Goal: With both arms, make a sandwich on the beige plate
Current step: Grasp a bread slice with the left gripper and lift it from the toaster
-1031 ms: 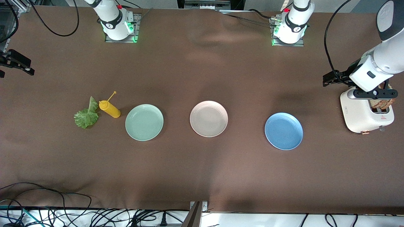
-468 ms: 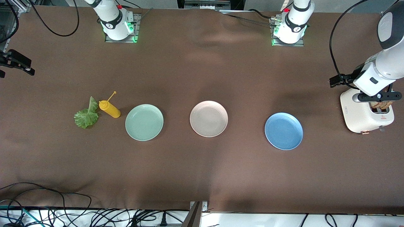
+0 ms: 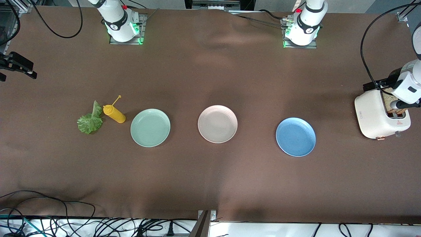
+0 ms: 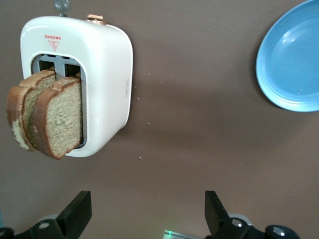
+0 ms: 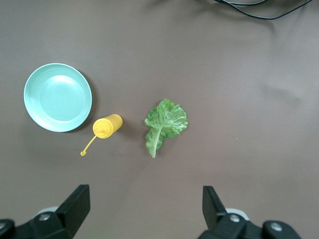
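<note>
The left hand (image 4: 144, 219) hangs high over the toaster (image 3: 378, 115) at the left arm's end of the counter (image 3: 210, 171), pointing down at a slight tilt, its two black fingers (image 4: 75, 214) spread wide apart with nothing between them. In the front view the arm's white wrist and black gripper show at the 3 o'clock edge, over the toaster's slots. The right hand (image 5: 144, 219) hovers above the right arm's end of the counter, also pointing down, its fingers (image 5: 75, 206) equally wide apart and empty; below it lie the lettuce leaf (image 5: 164, 124), the yellow squeeze bottle (image 5: 107, 125) and the mint green plate (image 5: 58, 97).

The counter is covered with a matte brown cloth, slightly rippled. Black cables trail along its 6 o'clock edge and around the arm bases at 12 o'clock, where green lights glow.

The beige plate (image 3: 217, 123) sits bare at the counter's centre, round and smooth with faint rings and a raised rim. The mint green plate lies beside it toward the right arm's end, the blue plate (image 3: 295, 137) toward the left arm's end. Two slices of brown wholegrain toast (image 4: 47, 117), coarse-crumbed with darker crusts, stand upright in the glossy cream toaster, which has rounded corners. The crinkly green leaf lies flat, close to the bottle, which lies on its side with its thin nozzle pointing toward 12 o'clock.
</note>
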Motion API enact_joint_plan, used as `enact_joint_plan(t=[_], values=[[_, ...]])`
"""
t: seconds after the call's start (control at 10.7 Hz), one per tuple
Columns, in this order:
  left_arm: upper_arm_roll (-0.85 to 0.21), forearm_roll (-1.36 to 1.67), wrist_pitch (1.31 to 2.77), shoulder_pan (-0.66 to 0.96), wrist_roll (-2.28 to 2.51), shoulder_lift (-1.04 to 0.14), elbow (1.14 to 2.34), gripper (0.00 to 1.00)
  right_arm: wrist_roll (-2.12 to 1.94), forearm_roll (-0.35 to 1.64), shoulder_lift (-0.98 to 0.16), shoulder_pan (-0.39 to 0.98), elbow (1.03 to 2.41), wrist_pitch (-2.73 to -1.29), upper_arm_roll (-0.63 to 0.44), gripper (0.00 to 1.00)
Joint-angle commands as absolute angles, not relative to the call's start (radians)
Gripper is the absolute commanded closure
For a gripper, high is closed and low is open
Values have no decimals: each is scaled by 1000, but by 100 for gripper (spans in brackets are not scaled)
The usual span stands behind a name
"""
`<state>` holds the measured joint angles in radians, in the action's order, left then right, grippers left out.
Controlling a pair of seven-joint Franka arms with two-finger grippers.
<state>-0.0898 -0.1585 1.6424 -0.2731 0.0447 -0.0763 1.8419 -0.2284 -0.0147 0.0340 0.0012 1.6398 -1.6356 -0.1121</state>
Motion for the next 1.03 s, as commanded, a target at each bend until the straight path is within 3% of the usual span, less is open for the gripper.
enact_joint_plan(t=[0.0,0.19,0.94], values=[[-97,-184,1687,-345,-17,-116,1845,0,-222,2,26,-2,1620,-1620,-109,0],[-98,-208,1730,-420,-92,-158,1844,0,-222,0,26,-2,1620,-1618,-109,0],[-95,-253,1798,-476,-120,-241,1841,0,-222,0,26,-2,1620,-1618,-109,0]])
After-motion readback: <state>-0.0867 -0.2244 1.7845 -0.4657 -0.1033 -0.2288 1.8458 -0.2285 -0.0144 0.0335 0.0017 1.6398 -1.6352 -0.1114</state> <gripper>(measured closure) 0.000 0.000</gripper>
